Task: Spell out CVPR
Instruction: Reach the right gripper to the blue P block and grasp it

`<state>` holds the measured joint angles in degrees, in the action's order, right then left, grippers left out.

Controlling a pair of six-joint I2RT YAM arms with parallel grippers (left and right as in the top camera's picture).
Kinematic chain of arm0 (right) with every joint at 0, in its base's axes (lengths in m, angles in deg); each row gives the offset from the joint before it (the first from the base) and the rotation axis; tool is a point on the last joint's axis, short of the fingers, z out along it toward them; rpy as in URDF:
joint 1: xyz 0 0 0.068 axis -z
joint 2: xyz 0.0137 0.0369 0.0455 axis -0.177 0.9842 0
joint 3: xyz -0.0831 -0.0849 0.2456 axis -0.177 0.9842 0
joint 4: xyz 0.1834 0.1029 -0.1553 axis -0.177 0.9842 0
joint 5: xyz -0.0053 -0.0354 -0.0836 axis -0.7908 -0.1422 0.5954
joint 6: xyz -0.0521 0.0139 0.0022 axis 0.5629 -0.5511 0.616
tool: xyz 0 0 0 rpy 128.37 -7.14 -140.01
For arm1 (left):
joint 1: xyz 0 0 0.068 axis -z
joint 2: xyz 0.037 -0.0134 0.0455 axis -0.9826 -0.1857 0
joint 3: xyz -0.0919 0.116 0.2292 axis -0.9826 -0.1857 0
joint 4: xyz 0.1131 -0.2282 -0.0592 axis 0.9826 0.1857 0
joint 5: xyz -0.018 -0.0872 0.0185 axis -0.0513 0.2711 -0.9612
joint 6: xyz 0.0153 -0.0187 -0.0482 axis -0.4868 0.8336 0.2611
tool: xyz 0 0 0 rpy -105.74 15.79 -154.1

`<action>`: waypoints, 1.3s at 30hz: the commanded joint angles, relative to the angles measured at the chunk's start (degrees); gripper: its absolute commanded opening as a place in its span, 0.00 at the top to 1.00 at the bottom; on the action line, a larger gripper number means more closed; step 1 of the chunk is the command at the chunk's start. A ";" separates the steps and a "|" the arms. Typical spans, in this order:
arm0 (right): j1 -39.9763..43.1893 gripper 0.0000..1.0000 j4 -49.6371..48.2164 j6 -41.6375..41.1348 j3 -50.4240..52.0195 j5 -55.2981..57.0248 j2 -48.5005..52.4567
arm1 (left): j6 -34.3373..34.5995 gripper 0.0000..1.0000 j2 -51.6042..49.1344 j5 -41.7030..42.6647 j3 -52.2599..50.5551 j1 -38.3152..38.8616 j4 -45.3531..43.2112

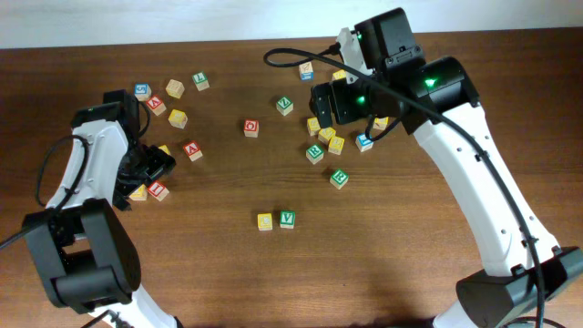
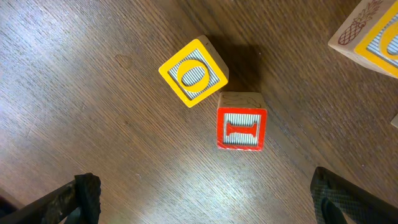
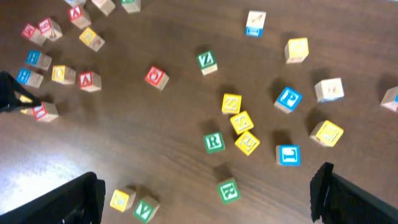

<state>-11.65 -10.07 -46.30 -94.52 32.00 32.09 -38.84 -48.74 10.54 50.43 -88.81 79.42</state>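
Yellow block and green V block sit just beside each other, front-centre of the table, square to its edge. Yellow's letter is too small to read. Blue P block and 2 green R blocks lie tilted in the right cluster. Left gripper is spread wide over yellow O block and red I block. Right gripper is spread wide, empty, above the cluster.

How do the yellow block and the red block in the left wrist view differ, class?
The yellow block has a yellow border and an O; the red block has a red border and an I, or sideways H. The yellow block sits diagonal in the view; the red block sits square. Both are wooden cubes with striped letters facing up.
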 commanded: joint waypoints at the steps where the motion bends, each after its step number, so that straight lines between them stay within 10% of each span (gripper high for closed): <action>1: -0.24 0.02 -1.62 -7.78 -1.16 9.53 1.42 | 0.15 0.01 -0.42 -0.22 -0.13 -0.31 0.07; 12: 1.66 0.02 -10.10 -24.55 -1.16 19.89 17.38 | 0.13 0.01 -0.42 -0.22 -0.13 -0.31 0.07; 39: 8.07 0.26 -20.33 -15.93 -1.16 13.86 35.60 | 0.15 0.01 -0.42 -0.22 -0.13 -0.31 0.07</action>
<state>-3.89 -29.98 -63.48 -94.91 47.50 65.97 -38.84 -48.74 10.54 50.43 -88.81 79.42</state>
